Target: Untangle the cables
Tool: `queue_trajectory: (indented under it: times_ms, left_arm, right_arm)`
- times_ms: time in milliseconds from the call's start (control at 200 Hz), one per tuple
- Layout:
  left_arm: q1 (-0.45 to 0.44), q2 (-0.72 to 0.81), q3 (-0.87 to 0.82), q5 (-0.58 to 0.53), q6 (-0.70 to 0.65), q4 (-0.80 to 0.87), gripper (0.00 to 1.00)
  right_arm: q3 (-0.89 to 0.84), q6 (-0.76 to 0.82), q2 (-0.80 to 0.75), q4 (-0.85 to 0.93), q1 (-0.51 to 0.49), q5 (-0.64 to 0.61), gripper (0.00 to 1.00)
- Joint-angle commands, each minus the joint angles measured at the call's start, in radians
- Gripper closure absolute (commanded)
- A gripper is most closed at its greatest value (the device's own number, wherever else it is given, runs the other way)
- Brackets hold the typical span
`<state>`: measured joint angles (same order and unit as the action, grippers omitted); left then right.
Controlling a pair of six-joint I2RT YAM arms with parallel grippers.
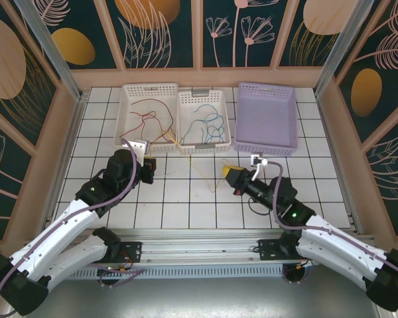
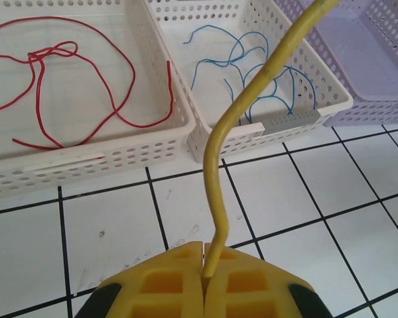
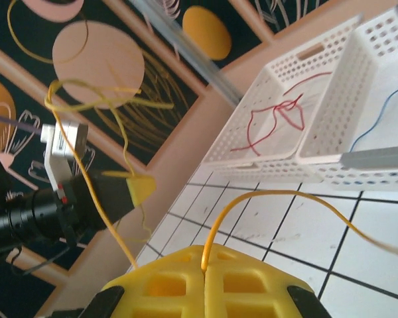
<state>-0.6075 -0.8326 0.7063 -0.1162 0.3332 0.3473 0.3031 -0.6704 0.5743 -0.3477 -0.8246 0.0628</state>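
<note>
Both claws are clamped on yellow cable [image 2: 219,139]: the left gripper [image 2: 204,264] holds a strand running up and away toward the baskets, and the right gripper [image 3: 204,262] holds one arcing off to its right. I cannot tell if these are one strand or two. One red cable [image 2: 86,79] lies in the left white basket [image 2: 86,162], and blue cable [image 2: 235,56] lies in the middle white basket [image 2: 328,93], beside one lilac basket [image 2: 378,59]

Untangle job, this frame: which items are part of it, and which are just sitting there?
In the job:
yellow wires, pinched by left gripper and right gripper
red wires in the left white basket
blue wires in the middle white basket

Just sitting there:
purple basket
tiled table
</note>
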Motion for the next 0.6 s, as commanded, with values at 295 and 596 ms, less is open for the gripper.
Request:
queue_trajectory:
  times_ms: [295, 596]
  left_arm:
    - [0.007, -0.006, -0.008, 0.000, -0.016, -0.013, 1.00]
    - [0.006, -0.014, -0.007, 0.003, -0.013, -0.013, 1.00]
  right_arm:
    - [0.012, 0.028, 0.045, -0.055, -0.002, 0.233, 1.00]
    - [0.113, 0.080, 0.297, -0.182, -0.084, 0.246, 0.87]
